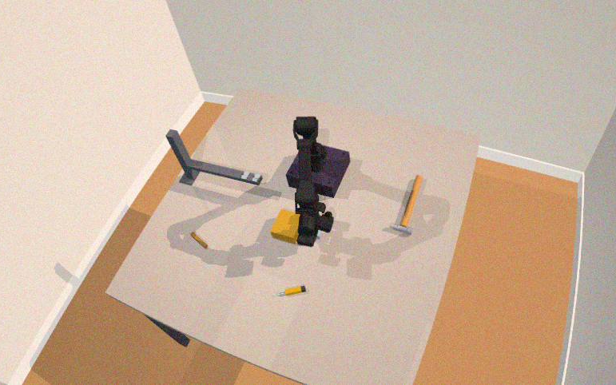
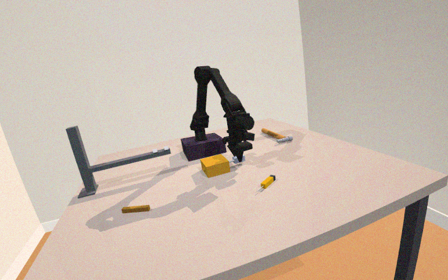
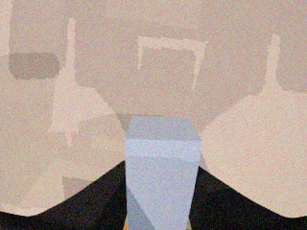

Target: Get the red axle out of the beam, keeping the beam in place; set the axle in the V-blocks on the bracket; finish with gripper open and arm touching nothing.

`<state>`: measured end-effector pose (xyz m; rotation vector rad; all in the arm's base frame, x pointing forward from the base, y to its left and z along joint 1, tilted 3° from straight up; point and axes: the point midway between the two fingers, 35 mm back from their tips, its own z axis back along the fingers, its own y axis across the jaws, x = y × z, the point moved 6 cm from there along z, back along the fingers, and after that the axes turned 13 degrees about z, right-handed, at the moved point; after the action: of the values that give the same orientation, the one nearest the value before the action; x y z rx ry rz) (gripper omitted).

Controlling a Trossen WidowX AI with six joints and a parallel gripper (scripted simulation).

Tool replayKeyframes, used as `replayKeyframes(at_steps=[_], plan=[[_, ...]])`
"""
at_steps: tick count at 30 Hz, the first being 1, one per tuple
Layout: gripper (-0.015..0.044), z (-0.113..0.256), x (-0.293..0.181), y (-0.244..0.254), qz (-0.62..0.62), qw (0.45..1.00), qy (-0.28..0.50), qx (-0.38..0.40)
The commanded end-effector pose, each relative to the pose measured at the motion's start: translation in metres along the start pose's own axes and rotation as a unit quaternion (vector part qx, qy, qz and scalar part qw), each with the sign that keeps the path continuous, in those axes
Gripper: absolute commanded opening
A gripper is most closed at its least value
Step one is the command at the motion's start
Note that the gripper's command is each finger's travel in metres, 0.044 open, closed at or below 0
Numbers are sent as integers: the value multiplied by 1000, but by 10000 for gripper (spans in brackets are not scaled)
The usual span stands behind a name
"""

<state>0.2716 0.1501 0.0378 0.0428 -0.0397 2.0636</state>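
Inward from the pale tabletop's (image 1: 372, 330) (image 2: 218, 229) near edge, beside a yellow block (image 1: 285, 225) (image 2: 215, 166), the black gripper (image 1: 311, 236) (image 2: 240, 159) (image 3: 157, 171) points down, pinching a pale-blue block (image 1: 318, 235) (image 2: 236, 160) (image 3: 163, 168), its arm folded high. The dark-grey bracket (image 1: 219, 171) (image 2: 128, 161) stands by the left edge; the red axle's place is unclear.

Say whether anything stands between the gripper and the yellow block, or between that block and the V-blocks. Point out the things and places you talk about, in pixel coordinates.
Between gripper (image 1: 307, 237) (image 2: 240, 160) (image 3: 157, 171) and yellow block (image 1: 284, 224) (image 2: 215, 167) is the held pale-blue piece (image 1: 319, 234) (image 2: 236, 160) (image 3: 163, 168) with its thin rod (image 2: 232, 161). Nothing visible stands between yellow block and V-blocks (image 1: 256, 177) (image 2: 167, 148). No red axle shows.
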Motion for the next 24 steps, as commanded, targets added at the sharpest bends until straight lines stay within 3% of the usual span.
replayKeyframes(at_steps=[1, 24], plan=[[0, -1, -6, 3, 1, 1000, -2, 2], [0, -1, -36, 13, 1, 1000, -1, 2]])
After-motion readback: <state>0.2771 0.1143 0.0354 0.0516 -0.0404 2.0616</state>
